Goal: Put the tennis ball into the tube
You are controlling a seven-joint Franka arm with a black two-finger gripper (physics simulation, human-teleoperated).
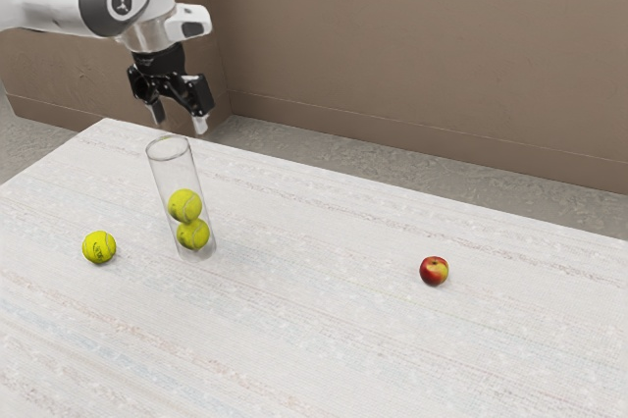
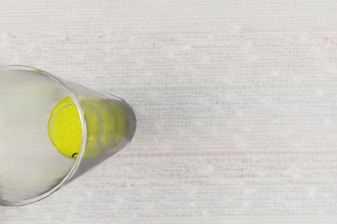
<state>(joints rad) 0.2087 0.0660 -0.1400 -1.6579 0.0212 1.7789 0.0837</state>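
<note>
In the exterior view, the end effector [image 1: 180, 122] hangs in the upper left of the frame, its two fingers spread wide with nothing between them, above the mouth of the clear tube [image 1: 170, 148]. The tube stands on the table [image 1: 314, 339] left of centre and holds two tennis balls, the upper ball [image 1: 184, 206] resting on the lower ball [image 1: 193, 235] near the base. A loose tennis ball [image 1: 99, 247] lies on the table at the frame's left, near the tube but apart from it. A red and yellow apple [image 1: 434, 271] sits right of centre, well apart from the tube. In the wrist view, the camera looks down through the tube's round rim onto yellow-green inside it, with the table's pale, woven-looking surface around the tube.
</note>
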